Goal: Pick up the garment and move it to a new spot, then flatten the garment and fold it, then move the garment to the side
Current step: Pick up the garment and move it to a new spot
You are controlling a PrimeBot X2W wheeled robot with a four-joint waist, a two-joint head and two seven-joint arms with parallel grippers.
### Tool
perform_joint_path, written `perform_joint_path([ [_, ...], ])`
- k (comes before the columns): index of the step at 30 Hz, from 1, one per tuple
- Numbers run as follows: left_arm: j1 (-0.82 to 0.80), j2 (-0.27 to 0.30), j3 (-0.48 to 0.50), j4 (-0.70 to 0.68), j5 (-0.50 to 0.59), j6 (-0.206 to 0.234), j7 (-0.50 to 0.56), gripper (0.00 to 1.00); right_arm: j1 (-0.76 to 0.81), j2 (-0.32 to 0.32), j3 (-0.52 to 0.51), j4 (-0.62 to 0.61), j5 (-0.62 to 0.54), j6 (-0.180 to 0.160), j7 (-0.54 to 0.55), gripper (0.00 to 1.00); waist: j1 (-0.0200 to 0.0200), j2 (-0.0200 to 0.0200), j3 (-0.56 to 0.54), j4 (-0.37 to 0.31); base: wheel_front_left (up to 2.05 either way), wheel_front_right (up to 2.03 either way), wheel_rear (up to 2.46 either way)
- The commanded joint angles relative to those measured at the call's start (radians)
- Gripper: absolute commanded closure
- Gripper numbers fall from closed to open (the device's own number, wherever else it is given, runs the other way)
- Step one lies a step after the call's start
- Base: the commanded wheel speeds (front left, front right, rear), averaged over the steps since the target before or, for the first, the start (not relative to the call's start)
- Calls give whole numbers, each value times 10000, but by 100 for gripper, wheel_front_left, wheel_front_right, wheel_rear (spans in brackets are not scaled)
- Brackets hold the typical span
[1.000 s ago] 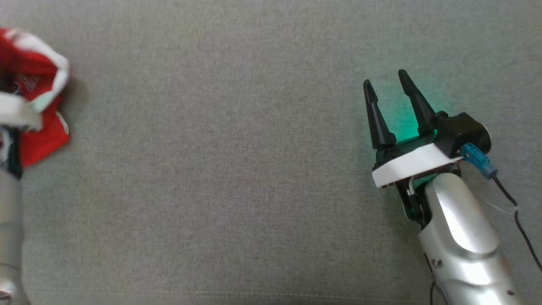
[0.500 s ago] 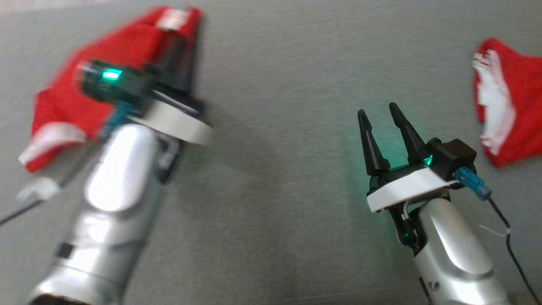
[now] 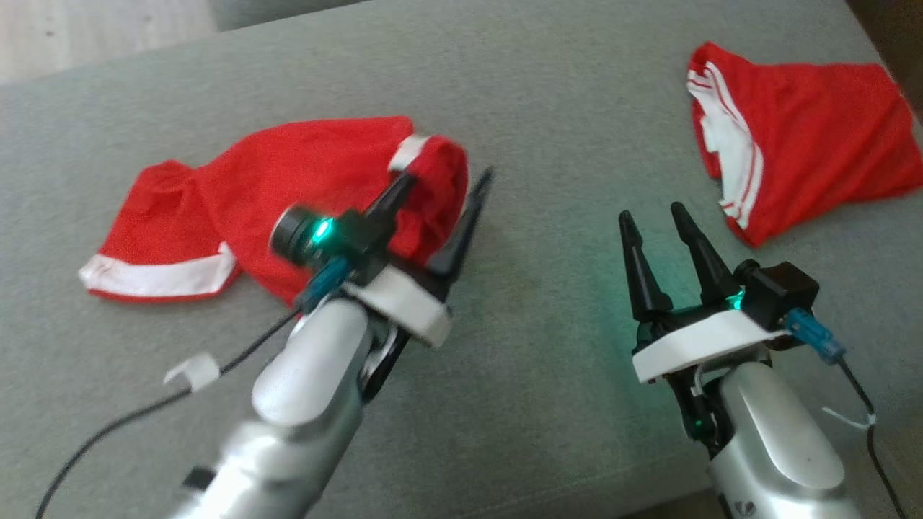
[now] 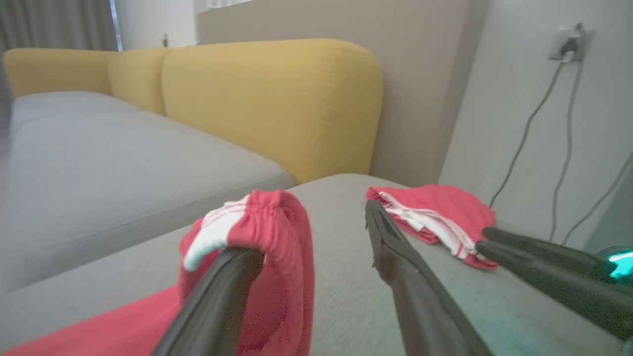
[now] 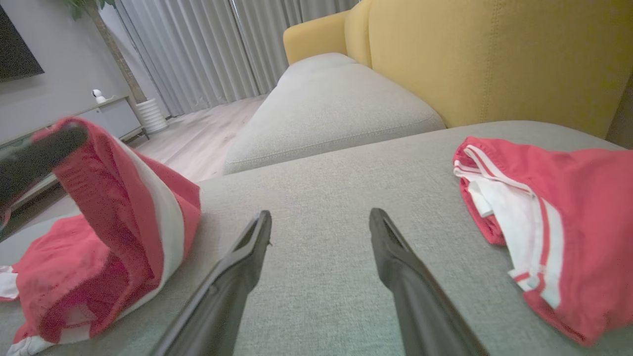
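Waistband (image 4: 267, 217) of the red shorts (image 3: 288, 166) hangs on one finger of your wide-open left gripper (image 3: 450, 174), so slip free gently; right gripper (image 3: 650, 210) gapes empty.

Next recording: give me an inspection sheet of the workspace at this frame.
Surface: grey sofa cushion.
Job's things: red garment, white-trimmed, crumpled, edge hooked over one finger of the left pincer.
Clutter: second red garment, far right.
Pincers: left pincer open; right pincer open above bare cushion.
Cables: black cable off left wrist; blue connector at right wrist; wall cables to socket.
Surroundings: yellow backrest, curtains.
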Motion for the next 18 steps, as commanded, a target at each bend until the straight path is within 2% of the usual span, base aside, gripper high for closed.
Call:
perform_joint_path([
  [1,115,122,571,-125,-11,154,-43,0,-84,82,117,-348,-15,-6,-65,0,0,0,-125,249,0,0,0],
  [10,2622,600,2530,-69,37,552,-43,0,140,82,-122,-209,-67,-6,-65,0,0,0,-1103,1345,0,0,0],
  [13,3524,671,3265,-414,189,708,-43,0,301,82,-125,-161,-58,-6,-65,0,0,0,-1463,1630,0,0,0],
  [18,4926,612,4646,-1539,810,1259,-43,0,628,82,-67,-99,-24,-6,-65,0,0,0,-2024,1919,0,0,0],
])
